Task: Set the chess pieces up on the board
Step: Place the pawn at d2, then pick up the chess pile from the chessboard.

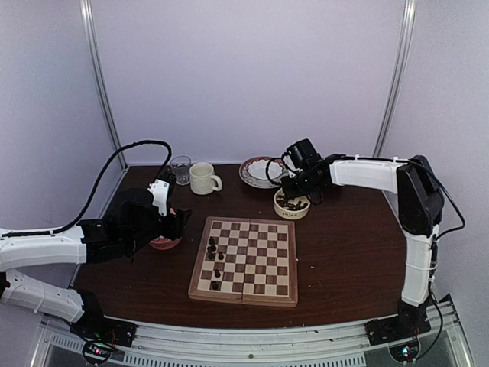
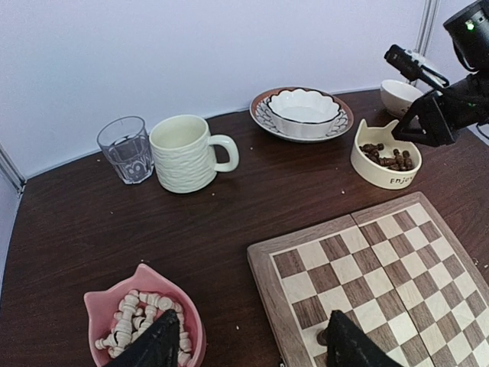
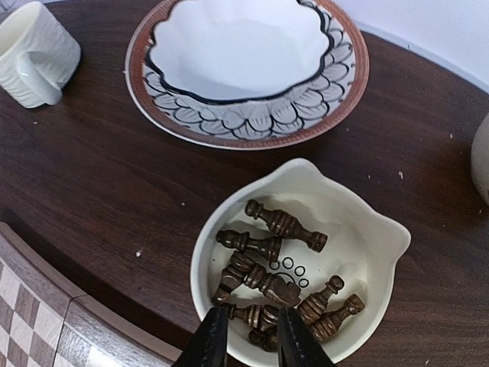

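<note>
The board (image 1: pixel 244 260) lies mid-table with several dark chess pieces (image 1: pixel 215 260) standing along its left columns. More dark pieces (image 3: pixel 283 223) lie in a cream bowl (image 3: pixel 370 229), which is beyond the board's far right corner. My right gripper (image 3: pixel 250 312) is above this bowl. Its fingers are above the dark pieces and hold nothing. My left gripper (image 2: pixel 250 330) hangs open and holds nothing. One finger is over a pink bowl (image 2: pixel 103 298) of pale pieces (image 2: pixel 145 313), the other over the board's left edge (image 2: pixel 267 283).
A cream mug (image 1: pixel 203 178) and a drinking glass (image 1: pixel 181 168) stand at the back, left of centre. Behind the cream bowl is a patterned plate (image 3: pixel 153 99) holding a white bowl (image 3: pixel 237 46). A small white bowl (image 2: pixel 401 95) sits further right.
</note>
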Robot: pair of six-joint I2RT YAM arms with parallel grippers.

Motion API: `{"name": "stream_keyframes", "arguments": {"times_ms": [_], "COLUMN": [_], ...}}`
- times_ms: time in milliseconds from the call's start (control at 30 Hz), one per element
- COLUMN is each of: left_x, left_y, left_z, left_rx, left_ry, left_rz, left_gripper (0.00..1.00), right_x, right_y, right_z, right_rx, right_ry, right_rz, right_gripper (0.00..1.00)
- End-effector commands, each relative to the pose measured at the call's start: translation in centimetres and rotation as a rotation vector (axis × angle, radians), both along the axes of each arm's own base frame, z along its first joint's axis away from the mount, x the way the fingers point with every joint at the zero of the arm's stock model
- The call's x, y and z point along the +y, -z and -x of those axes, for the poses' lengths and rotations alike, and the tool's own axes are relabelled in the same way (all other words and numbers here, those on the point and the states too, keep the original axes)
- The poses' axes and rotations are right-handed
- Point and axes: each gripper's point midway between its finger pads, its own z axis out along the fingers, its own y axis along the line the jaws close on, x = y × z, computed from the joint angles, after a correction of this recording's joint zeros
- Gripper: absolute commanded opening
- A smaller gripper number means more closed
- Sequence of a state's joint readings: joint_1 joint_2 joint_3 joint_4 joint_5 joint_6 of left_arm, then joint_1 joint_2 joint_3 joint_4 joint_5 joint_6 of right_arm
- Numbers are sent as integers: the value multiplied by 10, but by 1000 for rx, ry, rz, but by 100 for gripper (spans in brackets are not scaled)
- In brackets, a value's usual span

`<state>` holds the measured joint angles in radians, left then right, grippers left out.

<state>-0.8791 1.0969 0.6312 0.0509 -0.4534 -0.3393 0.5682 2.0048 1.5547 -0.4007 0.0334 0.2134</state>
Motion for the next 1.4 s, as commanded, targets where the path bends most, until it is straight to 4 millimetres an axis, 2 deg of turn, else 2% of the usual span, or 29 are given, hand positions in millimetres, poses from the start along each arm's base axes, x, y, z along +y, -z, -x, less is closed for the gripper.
{"name": "stream_keyframes", "arguments": {"times_ms": [0, 133, 400, 667, 1033, 1367], "left_x": [-6, -6, -6, -6, -6, -5], "left_y": [-18, -18, -18, -18, -19, -19], "left_z": [-3, -3, -3, -4, -3, -3], "left_rx": [-39, -39, -38, -37, -38, -38], "left_ry": [7, 5, 6, 5, 7, 7], "left_rz": [30, 27, 28, 26, 28, 27], "left_gripper": [66, 66, 66, 66, 66, 66], "right_x": [-22, -33, -55, -48, -63, -53], "right_y": [25, 38, 43, 52, 69, 86], "right_z": [-3, -9, -14, -22, -28, -31], "right_rx": [125, 162, 142, 164, 195, 231], "right_ry": [141, 251, 400, 413, 514, 507], "right_rz": [18, -3, 52, 32, 102, 50], "right_gripper": [27, 28, 30, 30, 32, 29]}}
